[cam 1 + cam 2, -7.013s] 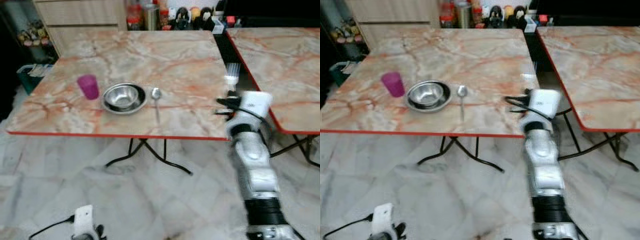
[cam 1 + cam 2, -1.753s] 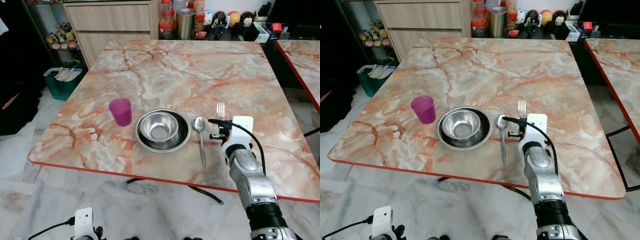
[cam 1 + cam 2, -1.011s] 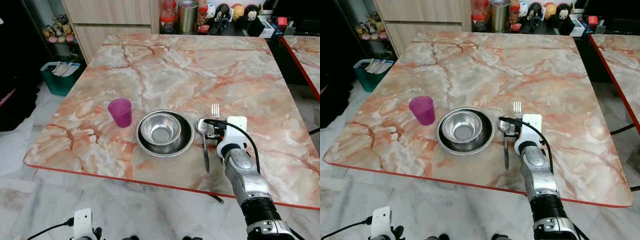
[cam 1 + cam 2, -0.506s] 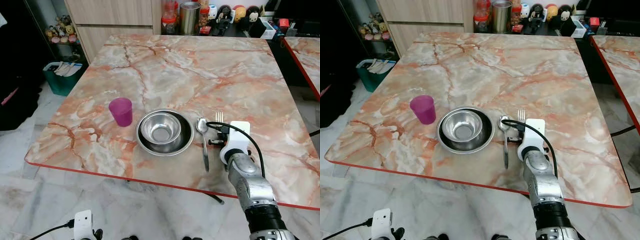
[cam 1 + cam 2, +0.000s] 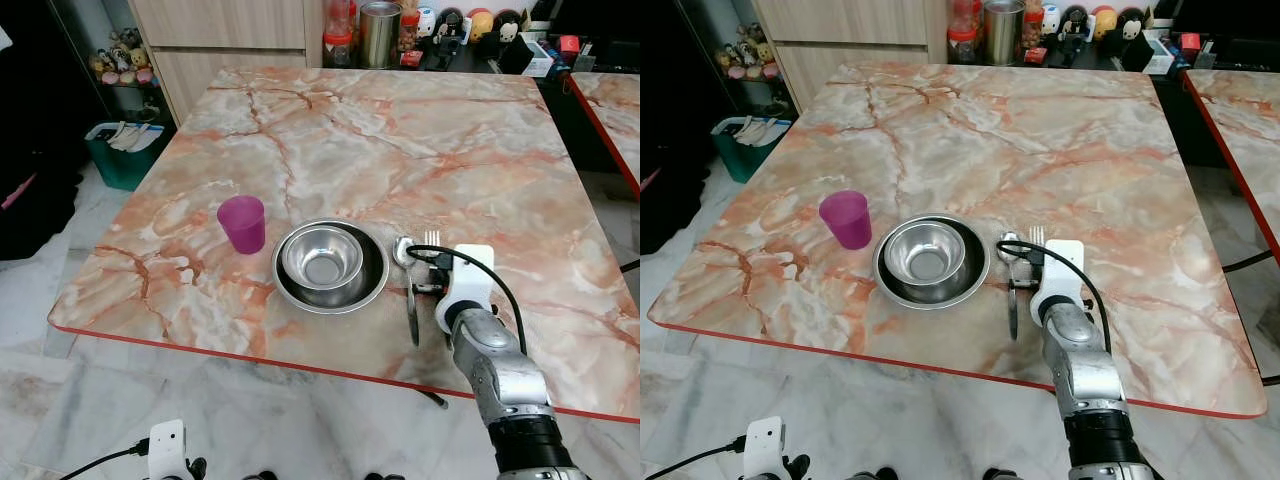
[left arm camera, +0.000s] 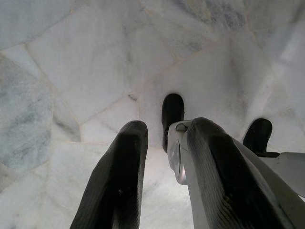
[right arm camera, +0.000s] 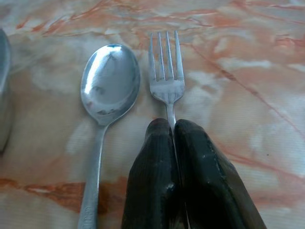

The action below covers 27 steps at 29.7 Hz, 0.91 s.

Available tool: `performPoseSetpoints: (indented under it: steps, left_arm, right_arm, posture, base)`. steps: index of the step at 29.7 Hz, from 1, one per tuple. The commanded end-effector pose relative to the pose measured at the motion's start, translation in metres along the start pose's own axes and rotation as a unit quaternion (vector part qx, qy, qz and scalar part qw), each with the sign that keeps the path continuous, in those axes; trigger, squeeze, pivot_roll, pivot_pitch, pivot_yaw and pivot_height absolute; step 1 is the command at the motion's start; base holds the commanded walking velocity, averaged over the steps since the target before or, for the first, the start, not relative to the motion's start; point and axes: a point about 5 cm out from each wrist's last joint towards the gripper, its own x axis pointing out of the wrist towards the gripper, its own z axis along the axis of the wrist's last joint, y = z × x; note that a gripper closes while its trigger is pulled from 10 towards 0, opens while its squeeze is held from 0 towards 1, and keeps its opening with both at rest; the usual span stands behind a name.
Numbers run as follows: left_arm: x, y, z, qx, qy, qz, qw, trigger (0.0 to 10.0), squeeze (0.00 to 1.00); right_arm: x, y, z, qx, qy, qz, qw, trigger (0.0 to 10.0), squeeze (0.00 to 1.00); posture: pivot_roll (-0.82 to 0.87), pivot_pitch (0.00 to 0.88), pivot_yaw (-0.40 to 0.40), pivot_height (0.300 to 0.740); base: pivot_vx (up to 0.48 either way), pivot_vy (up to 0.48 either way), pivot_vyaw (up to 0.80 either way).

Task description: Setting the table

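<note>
Standing on the marble-patterned table (image 5: pixel 330 130), toward its near edge: one purple cup (image 5: pixel 242 223), upright; one steel bowl (image 5: pixel 320 263) nested in a shallow steel plate (image 5: pixel 372 289), just beside the cup on the robot's right; one spoon (image 5: pixel 409 290) lying just beside the plate, bowl end away from the robot and handle toward the red table edge. Item in hand: one fork (image 7: pixel 166 76), tines pointing away from the robot, lying alongside the spoon on its right, near it but not touching. Right gripper (image 7: pixel 173 128): black fingers (image 7: pixel 155 171) pressed together on the fork's handle with no gap between them, the tines sticking out in front over the tabletop; whether the fork rests on the marble or sits just above it cannot be told. Right arm (image 5: pixel 1080 380): silver, reaching in over the near table edge, white wrist block just behind the fork. Left gripper (image 6: pixel 159 157): hanging idle over the pale marble floor (image 6: pixel 71 57), fingers parted with a clear gap, nothing between them. Background: wooden drawers (image 5: pixel 215 20), jars and small figurines behind the table's far edge; green bin (image 5: pixel 125 150) on the floor to the left; second table (image 5: pixel 610 110) to the right.
</note>
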Motion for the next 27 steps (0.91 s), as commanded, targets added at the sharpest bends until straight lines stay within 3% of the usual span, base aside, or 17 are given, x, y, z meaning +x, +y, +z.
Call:
performPoseSetpoints:
  steps: [1, 23, 24, 25, 26, 27]
  left_arm:
    - [-0.0007, 0.0026, -0.003, -0.001, 0.009, 0.001, 1.0, 10.0, 0.0]
    - [-0.0001, -0.0002, -0.0015, -0.004, 0.006, -0.004, 1.0, 10.0, 0.0]
    - [-0.0001, -0.0005, -0.0013, -0.004, 0.006, -0.005, 1.0, 10.0, 0.0]
    - [-0.0001, -0.0005, -0.0013, -0.004, 0.006, -0.005, 1.0, 10.0, 0.0]
    - [0.0, -0.0008, -0.0011, -0.004, 0.006, -0.005, 1.0, 10.0, 0.0]
    - [0.0001, -0.0011, -0.0007, -0.004, 0.005, -0.005, 1.0, 10.0, 0.0]
  right_arm:
    - [-0.0028, 0.0016, -0.0022, -0.001, 0.006, 0.003, 1.0, 10.0, 0.0]
    - [-0.0047, 0.0002, -0.0031, -0.001, 0.014, -0.002, 1.0, 10.0, 0.0]
    - [-0.0047, 0.0005, -0.003, 0.0, 0.014, -0.001, 1.0, 10.0, 0.2]
    - [-0.0047, 0.0005, -0.003, 0.0, 0.014, -0.001, 1.0, 10.0, 0.2]
    - [-0.0046, 0.0005, -0.003, 0.001, 0.014, -0.001, 1.0, 10.0, 1.0]
    - [-0.0046, 0.0003, -0.0029, 0.001, 0.014, -0.002, 1.0, 10.0, 1.0]
  posture:
    - [-0.03, 0.143, 0.034, 0.74]
    - [-0.02, 0.143, 0.033, 0.74]
    - [-0.02, 0.143, 0.033, 0.74]
    - [-0.02, 0.143, 0.033, 0.74]
    - [-0.02, 0.143, 0.033, 0.74]
    - [-0.02, 0.143, 0.033, 0.74]
  base:
    - [0.0, 0.0, 0.0]
    - [0.0, 0.0, 0.0]
    - [0.0, 0.0, 0.0]
    - [0.0, 0.0, 0.0]
    - [0.0, 0.0, 0.0]
    - [0.0, 0.0, 0.0]
